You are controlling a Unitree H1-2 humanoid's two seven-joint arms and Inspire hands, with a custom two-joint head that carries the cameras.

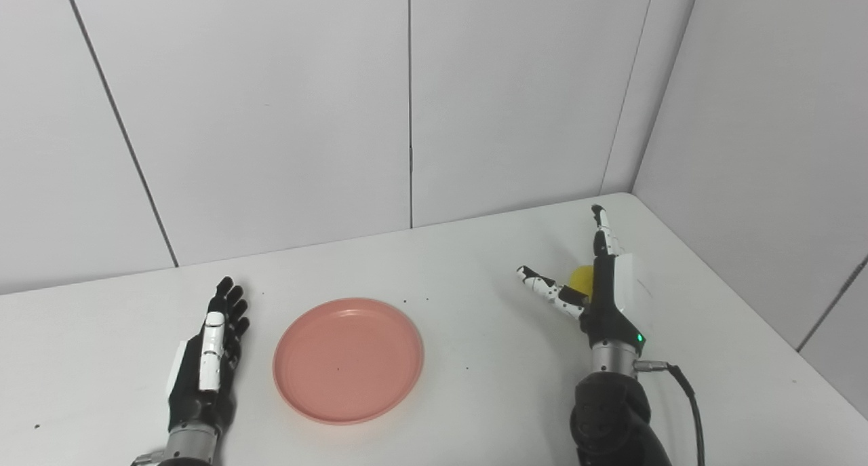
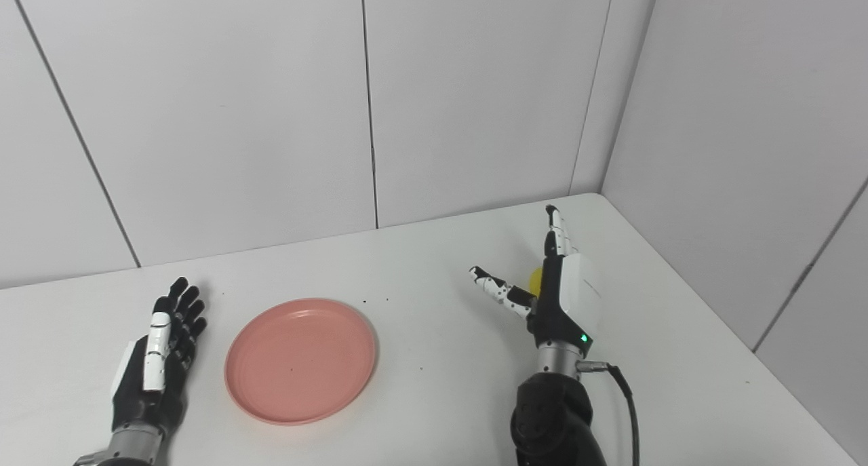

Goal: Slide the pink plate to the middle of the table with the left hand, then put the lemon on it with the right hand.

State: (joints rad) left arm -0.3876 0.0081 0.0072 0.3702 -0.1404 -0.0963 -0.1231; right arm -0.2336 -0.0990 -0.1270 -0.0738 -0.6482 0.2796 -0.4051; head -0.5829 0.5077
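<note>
The pink plate [image 1: 348, 359] lies flat on the white table, left of centre. My left hand [image 1: 210, 357] rests open just left of the plate, fingers pointing away, not touching it. The yellow lemon [image 1: 582, 280] sits at the right, mostly hidden behind my right hand [image 1: 603, 289]. That hand is open around it, thumb spread left and fingers pointing up and away; the lemon lies between thumb and palm. Whether the hand touches the lemon is not clear. The lemon also shows in the right eye view [image 2: 536, 279].
The white table [image 1: 475, 303] meets grey wall panels at the back and at the right. Its right edge runs diagonally past my right arm. A black cable [image 1: 688, 398] trails from the right wrist. A few small dark specks dot the tabletop.
</note>
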